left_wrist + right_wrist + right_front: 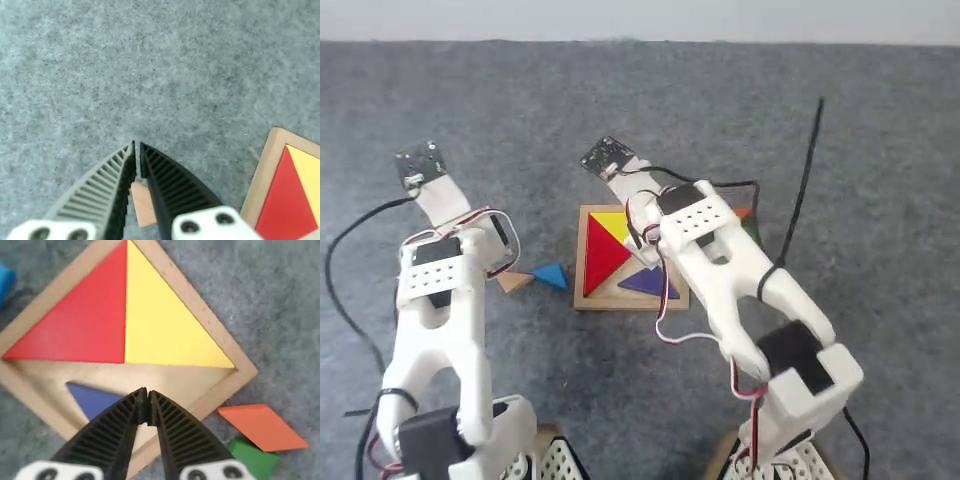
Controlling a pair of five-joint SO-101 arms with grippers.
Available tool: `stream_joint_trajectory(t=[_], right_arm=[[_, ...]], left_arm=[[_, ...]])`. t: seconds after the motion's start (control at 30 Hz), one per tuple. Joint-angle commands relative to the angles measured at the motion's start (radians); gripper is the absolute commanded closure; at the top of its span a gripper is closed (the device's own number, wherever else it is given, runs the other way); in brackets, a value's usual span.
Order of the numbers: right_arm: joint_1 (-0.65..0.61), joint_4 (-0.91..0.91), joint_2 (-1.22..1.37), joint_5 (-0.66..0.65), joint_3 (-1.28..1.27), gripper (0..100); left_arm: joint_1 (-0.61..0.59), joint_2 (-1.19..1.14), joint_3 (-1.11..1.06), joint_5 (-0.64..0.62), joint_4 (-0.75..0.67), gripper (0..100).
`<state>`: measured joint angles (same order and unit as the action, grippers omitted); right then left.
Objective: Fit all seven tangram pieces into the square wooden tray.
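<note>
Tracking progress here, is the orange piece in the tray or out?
Out. The orange piece lies on the carpet just outside the tray, beside the green piece.

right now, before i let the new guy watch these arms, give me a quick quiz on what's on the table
1. True or false: the red triangle and the yellow triangle lie edge to edge inside the wooden tray.
2. Which piece lies next to the orange parallelogram on the carpet? A) the green piece B) the red triangle C) the yellow triangle
3. Is the right gripper, above the tray, open or shut?
Key: 1 true; 2 A; 3 shut.
</note>
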<state>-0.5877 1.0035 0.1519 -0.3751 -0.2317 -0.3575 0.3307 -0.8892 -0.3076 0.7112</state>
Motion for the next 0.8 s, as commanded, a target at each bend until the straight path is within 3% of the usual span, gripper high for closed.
stream_joint_trajectory(t=[0.0,0.27,0.77], right_arm=[[-0.065,0.033,-0.097,-0.084,0.005,99.1],[-0.196,-0.085,-0.090,-0.086,-0.167,99.1],[-0.151,-0.183,0.035,-0.035,-0.124,99.1]], left_arm=[[0.003,0.046,0.030,0.014,-0.021,99],[0.002,0.046,0.030,0.014,-0.021,99],[0.002,0.046,0.031,0.014,-0.023,99]])
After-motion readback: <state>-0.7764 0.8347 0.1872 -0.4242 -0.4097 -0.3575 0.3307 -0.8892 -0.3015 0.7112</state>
